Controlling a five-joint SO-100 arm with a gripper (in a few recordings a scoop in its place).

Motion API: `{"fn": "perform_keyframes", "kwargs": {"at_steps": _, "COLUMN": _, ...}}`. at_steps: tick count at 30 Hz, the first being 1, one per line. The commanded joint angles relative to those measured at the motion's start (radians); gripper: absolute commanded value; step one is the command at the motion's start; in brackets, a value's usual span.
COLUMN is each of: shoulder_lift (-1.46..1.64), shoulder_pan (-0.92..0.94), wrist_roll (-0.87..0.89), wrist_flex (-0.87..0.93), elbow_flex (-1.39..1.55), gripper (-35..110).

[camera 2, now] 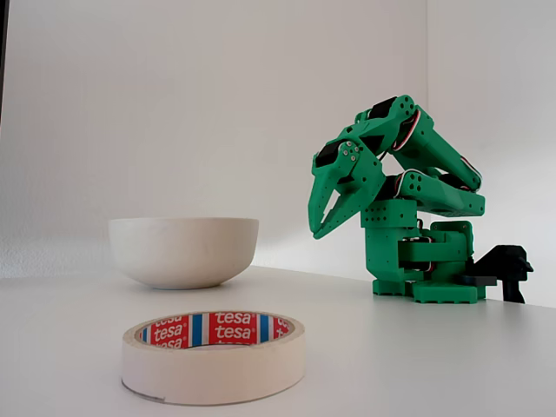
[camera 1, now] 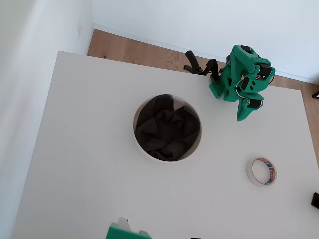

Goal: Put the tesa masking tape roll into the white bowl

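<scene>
The green arm sits folded at its base with the pincer [camera 2: 320,228] clenched and empty, so the tape roll [camera 1: 262,171] lies flat on the worktop [camera 1: 89,164], well apart from the white bowl [camera 1: 167,128], waiting.

On the white bench [camera 1: 89,164] the bowl [camera 1: 167,127] sits near the middle, dark cloth [camera 1: 167,127] bunched inside. The tape [camera 1: 261,171] lies flat, well apart to its lower right. The green arm [camera 1: 244,79] is folded at the far edge, fingers [camera 1: 244,113] pointing toward the tape.
</scene>
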Motion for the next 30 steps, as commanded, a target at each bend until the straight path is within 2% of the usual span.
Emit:
{"fn": "perform_keyframes", "kwargs": {"at_steps": 1, "shoulder_lift": -0.077, "shoulder_pan": 0.018, "wrist_roll": 0.023, "wrist_flex": -0.028, "elbow_flex": -0.152, "gripper": -8}}
{"fn": "perform_keyframes", "kwargs": {"at_steps": 8, "shoulder_lift": -0.588, "shoulder_pan": -0.009, "wrist_roll": 0.021, "wrist_flex": -0.095, "elbow_flex": -0.494, "gripper": -8}}
{"fn": "perform_keyframes", "kwargs": {"at_steps": 17, "shoulder_lift": -1.055, "shoulder_pan": -0.219, "wrist_roll": 0.077, "wrist_flex": -0.164, "elbow_flex": -0.796, "gripper": -4}}
{"fn": "perform_keyframes", "kwargs": {"at_steps": 22, "shoulder_lift": -1.267, "shoulder_pan": -0.275, "wrist_roll": 0.092, "wrist_flex": -0.285, "elbow_flex": -0.842, "gripper": -5}}
{"fn": "perform_keyframes", "kwargs": {"at_steps": 30, "shoulder_lift": -1.476, "shoulder_pan": -0.201, "wrist_roll": 0.114, "wrist_flex": -0.413, "elbow_flex": -0.841, "gripper": 4}}
